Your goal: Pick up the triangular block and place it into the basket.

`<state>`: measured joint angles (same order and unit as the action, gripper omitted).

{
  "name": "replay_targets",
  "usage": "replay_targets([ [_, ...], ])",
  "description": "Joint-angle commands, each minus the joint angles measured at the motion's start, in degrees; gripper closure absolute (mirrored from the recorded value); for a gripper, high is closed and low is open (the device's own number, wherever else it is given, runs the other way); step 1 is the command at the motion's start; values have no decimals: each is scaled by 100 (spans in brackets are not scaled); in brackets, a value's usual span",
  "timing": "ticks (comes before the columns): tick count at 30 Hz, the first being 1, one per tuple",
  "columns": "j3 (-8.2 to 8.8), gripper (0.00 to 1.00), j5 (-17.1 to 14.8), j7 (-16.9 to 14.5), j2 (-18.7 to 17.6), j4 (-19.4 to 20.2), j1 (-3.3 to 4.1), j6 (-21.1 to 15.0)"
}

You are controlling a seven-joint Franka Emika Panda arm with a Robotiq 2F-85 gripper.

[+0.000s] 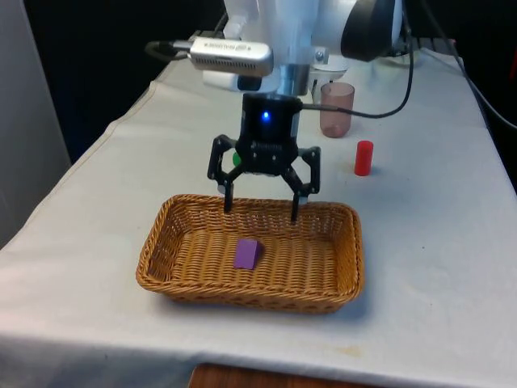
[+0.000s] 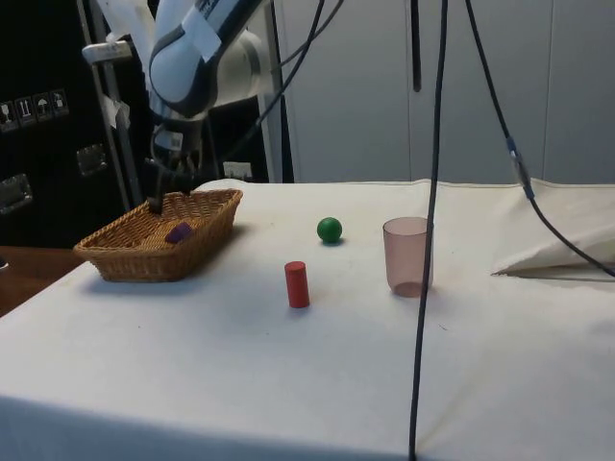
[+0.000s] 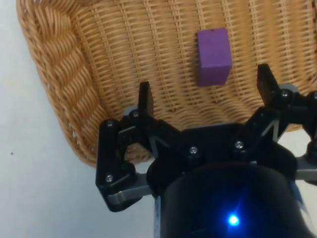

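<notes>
Nearest to us sits one brown basket [image 1: 166, 242] on the white table [image 1: 428, 267]. Inside it, on the woven floor, lies one purple block [image 1: 246, 253]. It rests flat and touches nothing else.

One black claw [image 1: 260, 206] hangs over the far side of the basket. Its two fingers [image 3: 144, 99] are spread wide apart and pinch nothing. The block is under them, a bit nearer to us.

It looks like the block is already in its home, so the job seems almost done. A good way to end is to lift the claw straight up, slow and steady, so the fingers do not bump the basket's far wall.

Farther back on the table I count one red cylinder [image 1: 363, 158], one pink cup [image 1: 337, 109] and one green ball [image 2: 330, 230]. They stand well apart from the basket.
</notes>
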<state>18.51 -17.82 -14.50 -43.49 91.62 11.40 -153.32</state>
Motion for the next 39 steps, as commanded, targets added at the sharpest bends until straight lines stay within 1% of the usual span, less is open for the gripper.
replay_targets([
  [1, 46, 0, 40, 11, 86, 97, 46, 11],
  [4, 57, 0, 69, -6, 229, 229, 57, 46],
  [5, 63, 0, 92, -23, 332, 315, 69, 69],
  [7, 69, 0, 97, -29, 372, 361, 74, 80],
  [8, 80, 0, 126, -34, 470, 447, 86, 109],
  [9, 17, 0, 63, -63, 395, 367, 34, 69],
  [10, 80, 0, 149, -34, 516, 487, 86, 132],
  [14, 74, 0, 223, -34, 699, 682, 92, 195],
  [18, 74, 0, 321, -34, 917, 963, 103, 246],
  [19, 17, 0, 269, -63, 871, 894, 57, 223],
  [20, 74, 0, 344, -40, 957, 1020, 109, 264],
  [23, 74, 0, 413, -34, 1054, 1157, 115, 315],
  [27, 74, 0, 516, -29, 1169, 1312, 115, 481],
  [28, 23, 0, 458, -63, 1146, 1266, 74, 447],
  [29, 74, 0, 533, -29, 1192, 1335, 120, 527],
  [34, 74, 0, 636, -34, 1289, 1455, 120, 751],
  [35, 23, 0, 579, -63, 1255, 1398, 74, 728],
  [36, 69, 0, 670, -34, 1324, 1495, 120, 825],
  [37, 69, 0, 670, -34, 1324, 1495, 120, 825],
  [39, 69, 0, 722, -34, 1375, 1558, 120, 945],
])
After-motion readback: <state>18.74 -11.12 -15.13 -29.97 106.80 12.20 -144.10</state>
